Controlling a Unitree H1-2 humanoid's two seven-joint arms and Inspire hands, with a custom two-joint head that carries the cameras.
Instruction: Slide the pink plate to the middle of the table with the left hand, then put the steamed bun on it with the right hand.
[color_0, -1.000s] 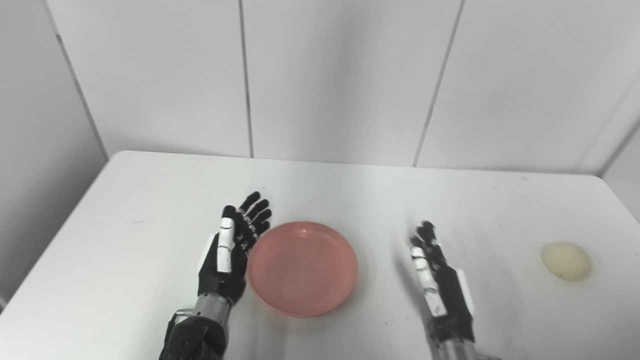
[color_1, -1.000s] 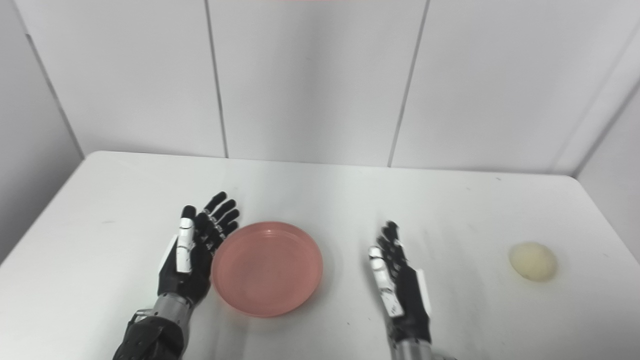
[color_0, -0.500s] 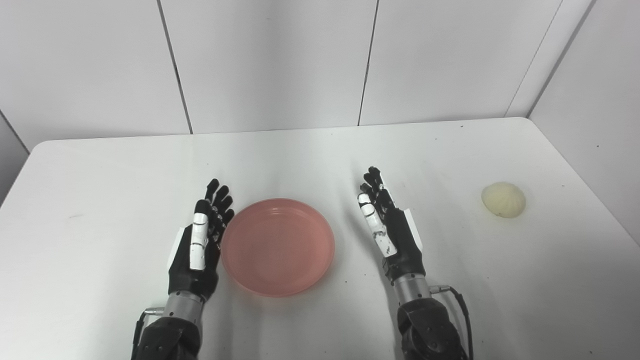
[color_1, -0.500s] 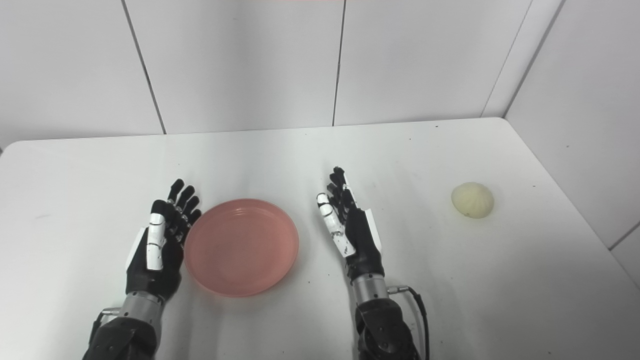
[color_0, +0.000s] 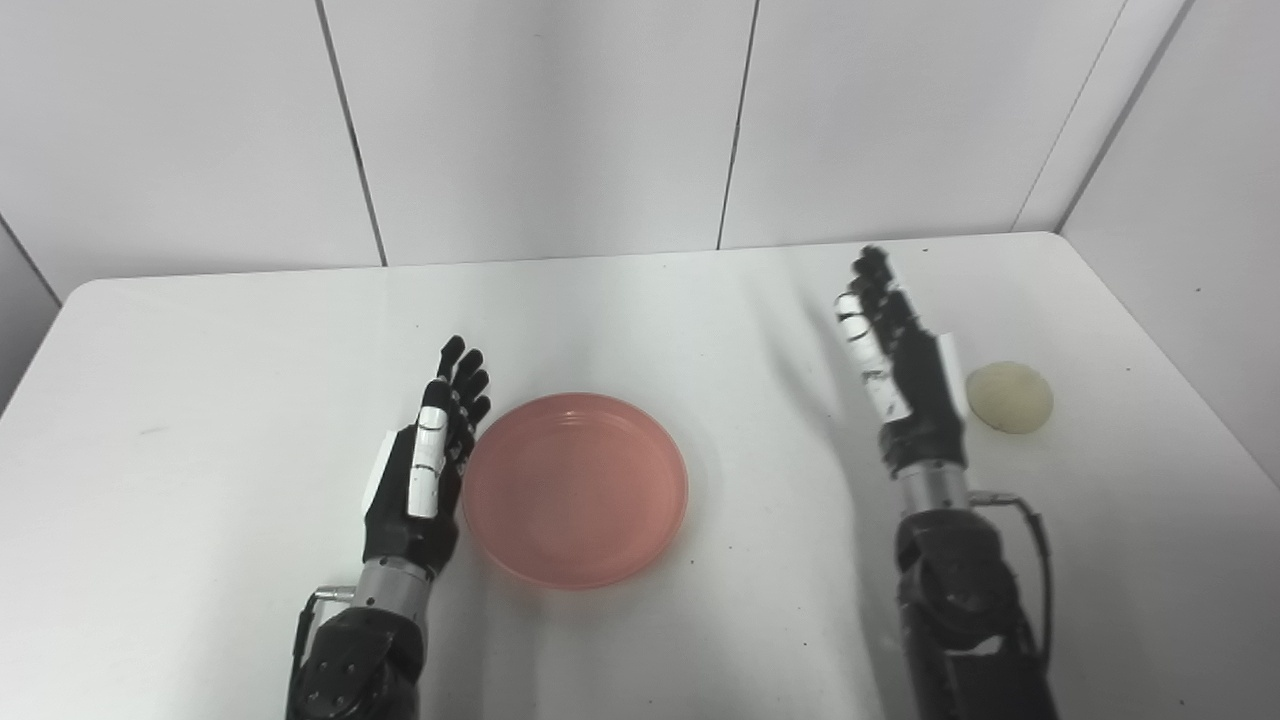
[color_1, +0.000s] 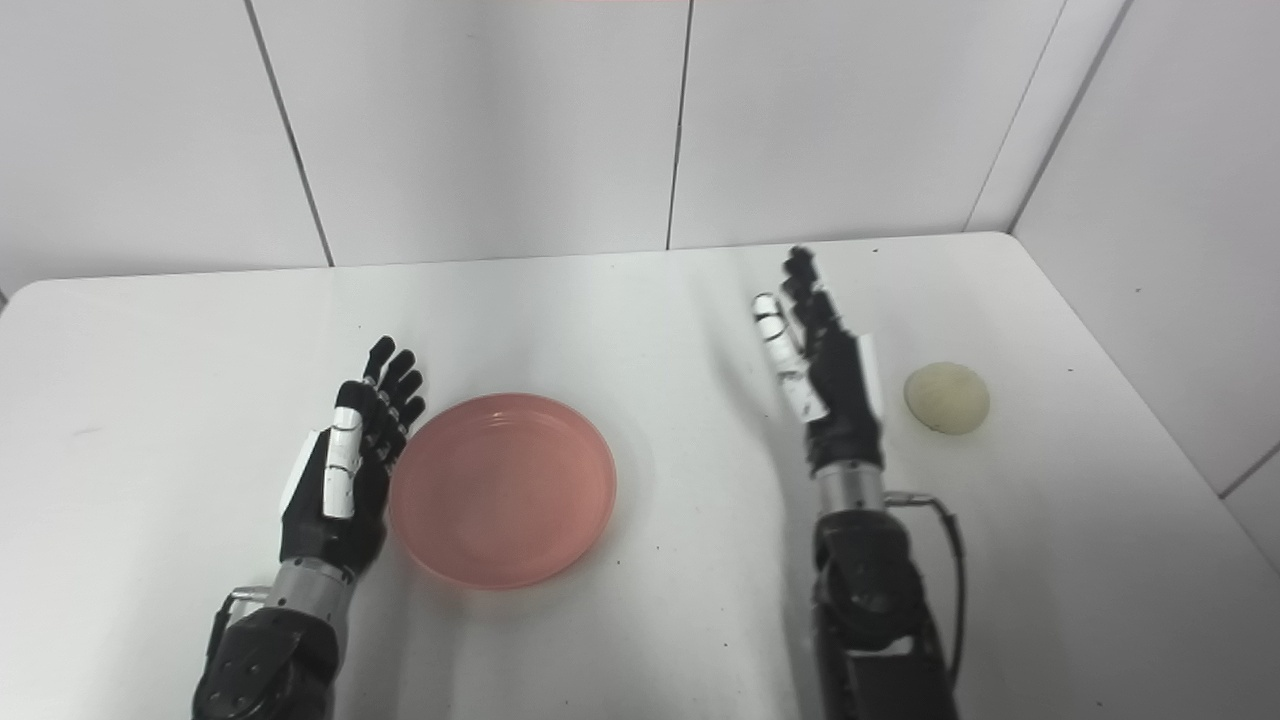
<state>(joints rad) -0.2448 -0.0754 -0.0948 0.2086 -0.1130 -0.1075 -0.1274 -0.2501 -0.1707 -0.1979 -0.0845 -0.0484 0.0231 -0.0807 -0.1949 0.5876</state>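
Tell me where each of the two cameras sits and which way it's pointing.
Left eye view: on the head, looking down at the table; the left hand beside the plate, and the right hand near the bun, reach in from below.
Right eye view: beside it, same downward aim, both arms in view.
Shared: the whole scene, sitting further left in the right eye view.

No legible text, labels, brand marks, numbers or signs in either eye view. Pink plate (color_0: 575, 488): plain surface, unmarked. Steamed bun (color_0: 1009, 397): unmarked. Left hand (color_0: 425, 470) and right hand (color_0: 900, 370): black and white casing, no lettering discernible. Desk (color_0: 200, 400): bare white top with only small dark specks. Wall panels (color_0: 540, 120): plain, only seams.
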